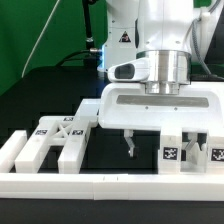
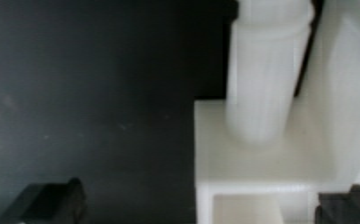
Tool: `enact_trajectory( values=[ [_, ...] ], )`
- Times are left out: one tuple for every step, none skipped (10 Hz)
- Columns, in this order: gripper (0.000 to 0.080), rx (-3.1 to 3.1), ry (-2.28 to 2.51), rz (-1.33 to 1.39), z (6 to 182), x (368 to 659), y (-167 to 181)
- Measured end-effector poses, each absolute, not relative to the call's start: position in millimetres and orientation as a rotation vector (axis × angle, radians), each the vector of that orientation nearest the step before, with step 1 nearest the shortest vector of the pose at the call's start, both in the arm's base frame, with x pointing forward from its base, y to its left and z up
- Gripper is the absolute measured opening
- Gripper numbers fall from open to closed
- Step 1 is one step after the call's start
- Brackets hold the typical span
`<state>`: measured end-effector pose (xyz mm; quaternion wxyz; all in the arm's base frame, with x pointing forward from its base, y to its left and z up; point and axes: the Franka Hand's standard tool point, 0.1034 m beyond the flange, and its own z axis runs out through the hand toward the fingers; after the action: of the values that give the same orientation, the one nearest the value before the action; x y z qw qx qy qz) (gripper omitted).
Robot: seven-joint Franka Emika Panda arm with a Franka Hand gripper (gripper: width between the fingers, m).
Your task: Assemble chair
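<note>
The claw (image 1: 161,150) hung wide open at lower centre, above the dark worktop (image 1: 35,100). White tagged chair pieces (image 1: 55,140) lay at lower left and lower right.

I see the black table (image 1: 45,95) spreading beneath the fingers (image 1: 129,147), a long white border rail (image 1: 110,186) nearer the camera than them, and a green backdrop (image 1: 40,25) far behind them.

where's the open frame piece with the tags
The frame piece lies flat at the exterior view's left, just behind the front rail, across a dark gap from the tagged blocks on the right.
</note>
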<state>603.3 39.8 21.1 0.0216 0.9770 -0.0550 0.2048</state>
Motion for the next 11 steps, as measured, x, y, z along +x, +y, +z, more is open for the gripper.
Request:
enact_trajectory(
  values=[
    [0.0649,3.028,-0.17,0.634,20.9,603.1,39.6],
    [0.0538,3.028,-0.17,0.633,20.9,603.0,39.6],
    [0.0403,3.028,-0.17,0.633,20.8,603.0,39.5],
    [0.0403,3.028,-0.17,0.633,20.8,603.0,39.5],
    [0.022,3.028,-0.17,0.633,20.8,603.0,39.5],
    [0.0089,3.028,-0.17,0.633,20.8,602.9,39.5],
    [0.0089,3.028,-0.168,0.633,20.8,602.9,39.5],
    [0.0032,3.028,-0.165,0.632,20.7,602.6,39.5],
    [0.0032,3.028,-0.165,0.632,20.7,602.6,39.5],
    [0.0032,3.028,-0.165,0.632,20.7,602.6,39.5],
    [0.0032,3.028,-0.165,0.632,20.7,602.6,39.5]
  ],
)
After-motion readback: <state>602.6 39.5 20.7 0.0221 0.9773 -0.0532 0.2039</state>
